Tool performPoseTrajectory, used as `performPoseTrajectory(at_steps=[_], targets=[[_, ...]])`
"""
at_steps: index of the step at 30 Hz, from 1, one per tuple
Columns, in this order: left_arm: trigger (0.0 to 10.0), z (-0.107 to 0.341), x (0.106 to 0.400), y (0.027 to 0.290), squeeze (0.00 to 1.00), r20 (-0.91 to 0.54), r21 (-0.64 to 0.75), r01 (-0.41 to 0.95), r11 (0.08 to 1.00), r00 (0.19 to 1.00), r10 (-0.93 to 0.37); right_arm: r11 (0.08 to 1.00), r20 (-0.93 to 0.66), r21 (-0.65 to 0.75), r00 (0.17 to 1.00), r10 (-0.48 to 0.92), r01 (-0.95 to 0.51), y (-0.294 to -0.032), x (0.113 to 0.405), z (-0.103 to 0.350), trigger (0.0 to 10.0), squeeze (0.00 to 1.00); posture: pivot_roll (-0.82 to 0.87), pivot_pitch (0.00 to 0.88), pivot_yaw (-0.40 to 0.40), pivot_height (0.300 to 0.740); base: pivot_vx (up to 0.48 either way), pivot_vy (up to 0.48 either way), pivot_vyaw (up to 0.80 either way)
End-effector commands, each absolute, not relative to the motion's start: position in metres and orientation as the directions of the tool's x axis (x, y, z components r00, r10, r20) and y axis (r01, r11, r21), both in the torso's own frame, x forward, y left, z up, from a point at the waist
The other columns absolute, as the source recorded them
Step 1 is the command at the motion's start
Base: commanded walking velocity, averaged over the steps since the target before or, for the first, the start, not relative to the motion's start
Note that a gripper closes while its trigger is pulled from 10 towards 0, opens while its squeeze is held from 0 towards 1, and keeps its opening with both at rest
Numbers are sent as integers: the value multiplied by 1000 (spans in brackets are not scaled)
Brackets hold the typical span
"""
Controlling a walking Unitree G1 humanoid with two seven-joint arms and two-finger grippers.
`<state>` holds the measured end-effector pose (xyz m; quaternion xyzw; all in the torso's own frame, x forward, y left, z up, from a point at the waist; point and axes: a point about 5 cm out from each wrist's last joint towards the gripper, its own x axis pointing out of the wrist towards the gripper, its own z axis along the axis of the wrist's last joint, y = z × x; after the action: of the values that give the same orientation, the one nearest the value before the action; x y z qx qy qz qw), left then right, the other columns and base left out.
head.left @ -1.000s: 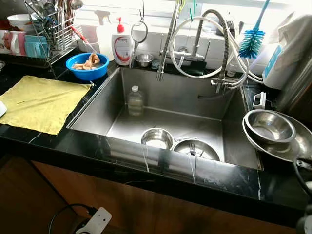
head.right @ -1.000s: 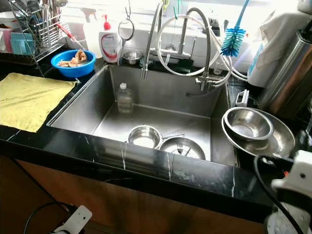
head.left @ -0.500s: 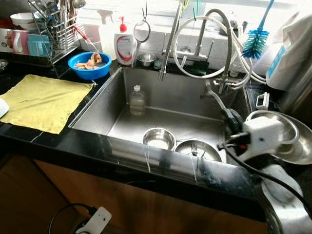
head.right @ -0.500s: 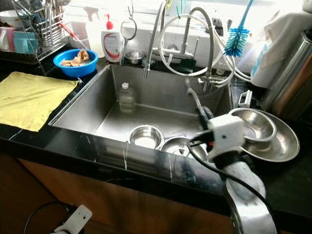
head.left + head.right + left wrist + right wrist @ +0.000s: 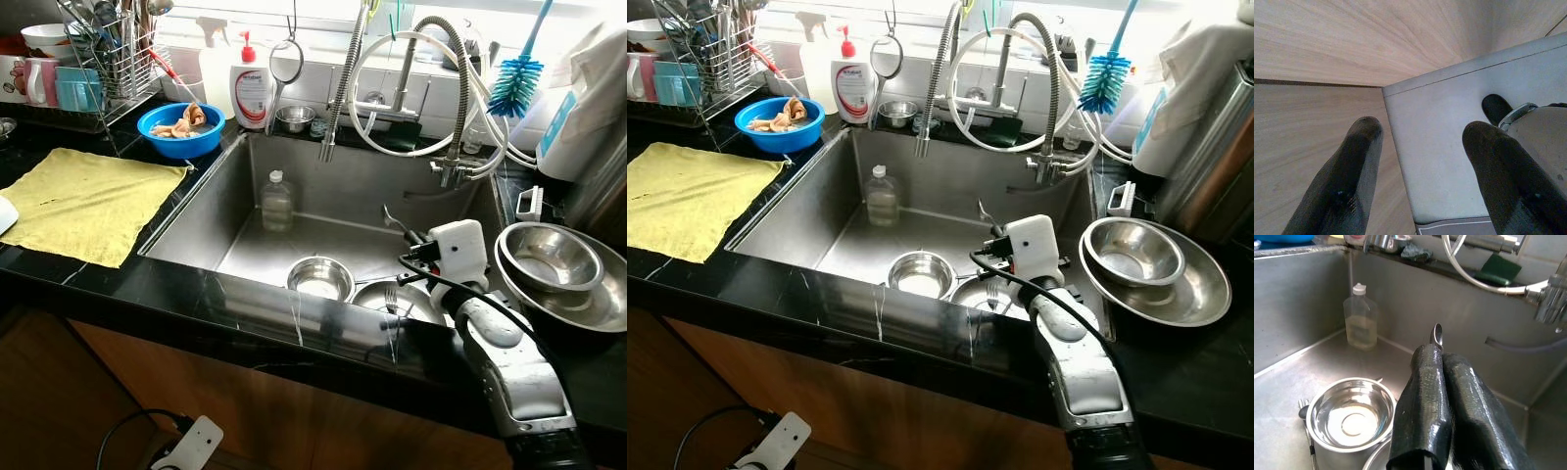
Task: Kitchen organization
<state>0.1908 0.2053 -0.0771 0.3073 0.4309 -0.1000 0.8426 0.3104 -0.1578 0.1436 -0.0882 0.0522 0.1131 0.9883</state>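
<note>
A spoon (image 5: 1437,334) is held over the sink (image 5: 323,186) by the right gripper (image 5: 1442,382).
The two black fingers are pressed together on the spoon handle, and only the bowl end is seen above them; the rest is hidden. Below the gripper a steel bowl (image 5: 318,277) and a plate (image 5: 397,299) with a fork (image 5: 388,297) are lying on the sink bottom, and a clear bottle (image 5: 274,202) is standing near the back wall. Two stacked bowls (image 5: 558,274) are placed on the black counter (image 5: 245,308) just right of the arm, a yellow cloth (image 5: 83,201) on the left. The left gripper (image 5: 1420,171) is hanging open beside a wooden cabinet (image 5: 1327,44).
</note>
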Motion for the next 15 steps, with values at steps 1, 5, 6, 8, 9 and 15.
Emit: performPoseTrajectory(at_steps=[1, 5, 6, 8, 9, 15], targets=[[10000, -77, 189, 209, 0, -788, 438, 430, 790, 606, 108, 962, -131, -142, 967, 217, -235, -154, 312, 139, 10000, 0, -17, 0, -41, 740, 0, 0, 0], [10000, -77, 189, 209, 0, -789, 440, 436, 785, 606, 106, 964, -164, -161, 969, 183, -209, -157, 311, 130, 10000, 0, -17, 0, -37, 740, 0, 0, 0], [10000, -77, 189, 209, 0, -789, 441, 437, 784, 605, 106, 965, -167, -162, 970, 179, -206, -158, 311, 129, 10000, 0, -17, 0, -37, 740, 0, 0, 0], [10000, -77, 189, 209, 0, -790, 442, 442, 780, 605, 105, 974, -171, -145, 974, 150, -175, -161, 310, 127, 10000, 0, -19, 0, -35, 740, 0, 0, 0], [10000, -77, 189, 210, 0, -790, 443, 445, 778, 604, 105, 976, -171, -145, 975, 140, -165, -163, 310, 126, 10000, 0, -20, 0, -33, 740, 0, 0, 0], [10000, -78, 188, 210, 0, -792, 445, 454, 772, 602, 103, 982, -161, -145, 982, 96, -119, -168, 311, 126, 10000, 1000, -16, 0, -32, 740, 0, 0, 0]])
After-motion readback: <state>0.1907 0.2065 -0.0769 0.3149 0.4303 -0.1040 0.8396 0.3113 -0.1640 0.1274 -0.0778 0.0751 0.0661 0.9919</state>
